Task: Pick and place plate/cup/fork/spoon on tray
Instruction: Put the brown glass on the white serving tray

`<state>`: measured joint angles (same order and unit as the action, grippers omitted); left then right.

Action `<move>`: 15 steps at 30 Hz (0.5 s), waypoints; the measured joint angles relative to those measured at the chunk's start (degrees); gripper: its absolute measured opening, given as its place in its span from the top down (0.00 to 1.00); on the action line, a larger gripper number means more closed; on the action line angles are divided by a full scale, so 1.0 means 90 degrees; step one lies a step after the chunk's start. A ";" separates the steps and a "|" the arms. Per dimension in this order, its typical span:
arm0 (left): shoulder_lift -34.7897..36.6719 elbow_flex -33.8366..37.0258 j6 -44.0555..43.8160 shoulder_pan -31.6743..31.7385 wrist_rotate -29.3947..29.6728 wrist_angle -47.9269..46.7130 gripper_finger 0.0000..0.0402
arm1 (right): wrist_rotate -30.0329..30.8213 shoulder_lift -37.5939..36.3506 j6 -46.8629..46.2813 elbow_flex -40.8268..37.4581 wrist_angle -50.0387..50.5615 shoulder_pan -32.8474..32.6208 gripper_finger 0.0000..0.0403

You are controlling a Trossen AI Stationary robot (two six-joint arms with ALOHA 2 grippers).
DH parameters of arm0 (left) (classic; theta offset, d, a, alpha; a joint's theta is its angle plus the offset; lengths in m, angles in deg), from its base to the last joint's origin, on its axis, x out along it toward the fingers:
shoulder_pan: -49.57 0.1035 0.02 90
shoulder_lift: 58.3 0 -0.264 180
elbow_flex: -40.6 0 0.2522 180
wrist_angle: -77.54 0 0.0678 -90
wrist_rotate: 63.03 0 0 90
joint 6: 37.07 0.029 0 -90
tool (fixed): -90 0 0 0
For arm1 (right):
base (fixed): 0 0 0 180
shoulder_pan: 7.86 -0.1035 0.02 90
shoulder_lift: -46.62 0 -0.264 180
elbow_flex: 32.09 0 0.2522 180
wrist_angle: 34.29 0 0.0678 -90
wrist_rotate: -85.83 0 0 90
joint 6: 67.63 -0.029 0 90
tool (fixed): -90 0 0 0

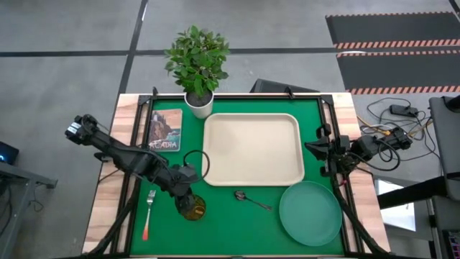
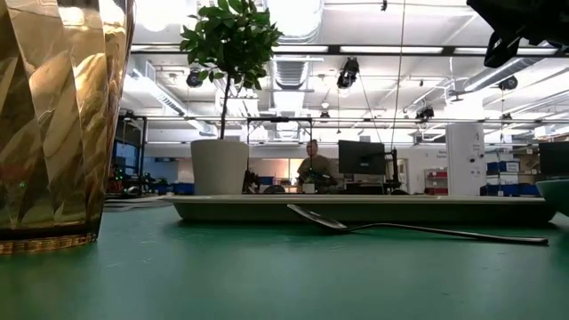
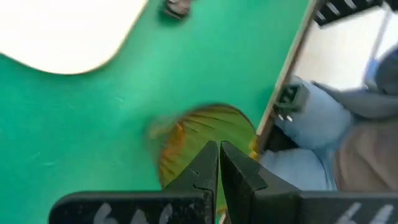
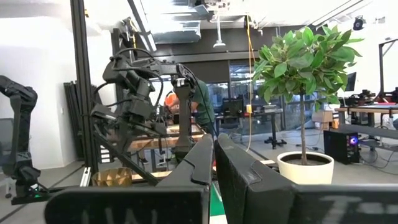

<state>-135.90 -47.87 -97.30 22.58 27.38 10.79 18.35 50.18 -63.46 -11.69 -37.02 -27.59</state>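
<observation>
Four pieces lie off the cream-beige rectangular plastic tray (image 1: 251,149): translucent amber ribbed cup (image 1: 192,208) at its 7 o'clock, red-handled fork (image 1: 147,214) farther toward 8, all-silver spoon (image 1: 251,199) just past 6, round teal-green plate (image 1: 310,213) at 5. Left gripper (image 1: 188,188) hovers over the cup, fingers (image 3: 208,165) pressed together; descending thus risks tipping the tumbler. Right gripper (image 1: 317,150), also closed, waits at 3 o'clock.

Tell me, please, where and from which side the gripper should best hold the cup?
Grip the cup by its rim wall, coming straight down: it stands upright with its mouth open, and the left gripper is above it, fingers shut, so they probably must open first.
</observation>
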 joint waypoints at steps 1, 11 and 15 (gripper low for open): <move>0.0002 -0.0004 -0.0088 0.0043 0.0001 -0.0069 1.00 | 0.0000 0.0002 0.0015 0.0000 0.0000 0.0000 0.98; -0.0078 0.0007 -0.1201 0.0222 0.0131 -0.0839 1.00 | 0.0000 0.0002 -0.0006 0.0007 -0.0005 0.0000 0.98; -0.0078 0.0002 -0.1114 0.0178 -0.0207 -0.0748 0.97 | 0.0000 0.0002 -0.0011 0.0007 -0.0005 0.0000 0.98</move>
<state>-136.60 -47.85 -107.33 24.18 25.51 4.05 18.35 50.19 -63.55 -11.63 -37.06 -27.59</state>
